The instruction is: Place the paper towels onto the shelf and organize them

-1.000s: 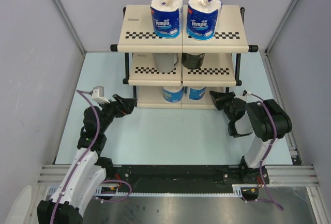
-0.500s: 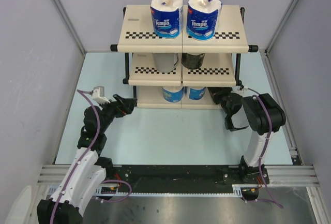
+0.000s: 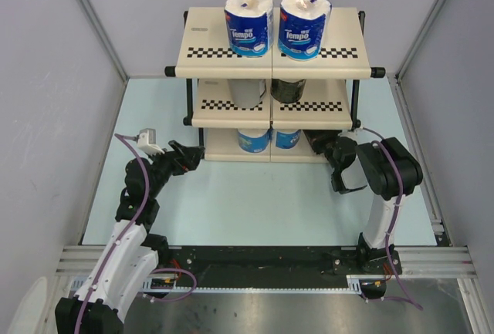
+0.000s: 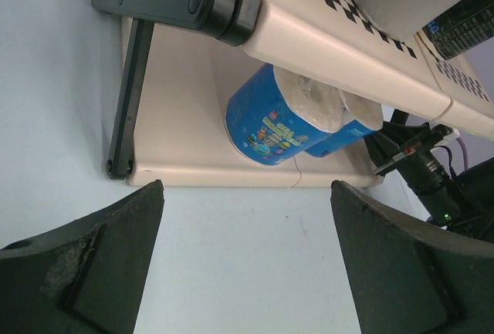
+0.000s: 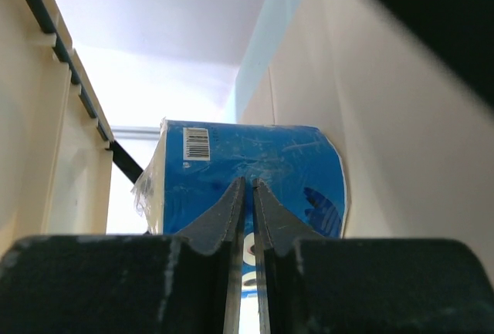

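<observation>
The shelf [image 3: 224,50] holds all the paper towels I see. Two blue-wrapped rolls [image 3: 248,22] stand on its top tier. A grey roll [image 3: 248,92] and a dark roll [image 3: 289,89] sit on the middle tier. Two more blue rolls [image 3: 253,140] stand on the bottom tier [image 4: 185,110]. My right gripper [image 3: 318,142] reaches into that tier from the right. It is shut, and its tips [image 5: 248,183] rest against the nearer blue roll [image 5: 285,156]. My left gripper [image 3: 196,156] hangs open and empty over the table by the shelf's left leg, facing the bottom rolls [image 4: 274,114].
The shelf's black frame post [image 4: 135,64] stands just ahead of my left fingers. Grey walls enclose the pale blue table [image 3: 255,203] on three sides. The right arm's elbow [image 3: 390,168] sits beside the shelf's right legs.
My right gripper has moved left, in under the middle tier and up to the bottom rolls, which have shifted slightly left. The left arm has not moved.
</observation>
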You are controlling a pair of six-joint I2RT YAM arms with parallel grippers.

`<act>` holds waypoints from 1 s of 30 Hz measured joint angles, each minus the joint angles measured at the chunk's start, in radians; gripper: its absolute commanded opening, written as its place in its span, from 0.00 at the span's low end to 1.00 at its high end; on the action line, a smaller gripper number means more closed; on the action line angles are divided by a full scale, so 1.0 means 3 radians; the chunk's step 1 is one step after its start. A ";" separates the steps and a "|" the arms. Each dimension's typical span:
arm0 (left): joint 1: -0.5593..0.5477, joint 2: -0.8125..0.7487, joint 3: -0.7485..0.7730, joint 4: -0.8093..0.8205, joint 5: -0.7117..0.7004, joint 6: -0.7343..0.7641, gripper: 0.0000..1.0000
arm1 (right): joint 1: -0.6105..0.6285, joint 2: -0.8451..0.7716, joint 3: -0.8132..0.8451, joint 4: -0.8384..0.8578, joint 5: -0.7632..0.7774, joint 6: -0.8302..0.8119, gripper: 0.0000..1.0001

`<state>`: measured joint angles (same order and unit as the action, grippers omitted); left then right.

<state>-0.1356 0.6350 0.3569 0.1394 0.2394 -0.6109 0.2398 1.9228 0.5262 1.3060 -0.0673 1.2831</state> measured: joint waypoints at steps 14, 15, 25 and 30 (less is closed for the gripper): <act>0.0000 -0.0032 0.0000 -0.0052 -0.0003 0.0000 0.93 | -0.0112 -0.0319 -0.0215 -0.0023 -0.0028 -0.0069 0.15; 0.0000 -0.0032 0.0000 -0.0052 -0.0004 0.0000 0.93 | -0.0170 -0.0387 -0.0247 -0.0022 -0.0042 -0.0084 0.15; 0.0000 -0.0071 0.0000 -0.0092 -0.0038 0.0000 0.93 | -0.0523 -0.1718 -0.0586 -0.0764 -0.0172 -0.0458 0.19; 0.0000 -0.0126 0.0000 -0.0128 -0.0078 -0.0001 0.93 | -0.0540 -0.2598 -0.0676 -0.1593 -0.0144 -0.0755 0.20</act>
<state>-0.1356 0.5972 0.3569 0.1009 0.2161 -0.6113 0.0776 1.1435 0.3233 0.8280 -0.1104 1.0565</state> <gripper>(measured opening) 0.934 0.192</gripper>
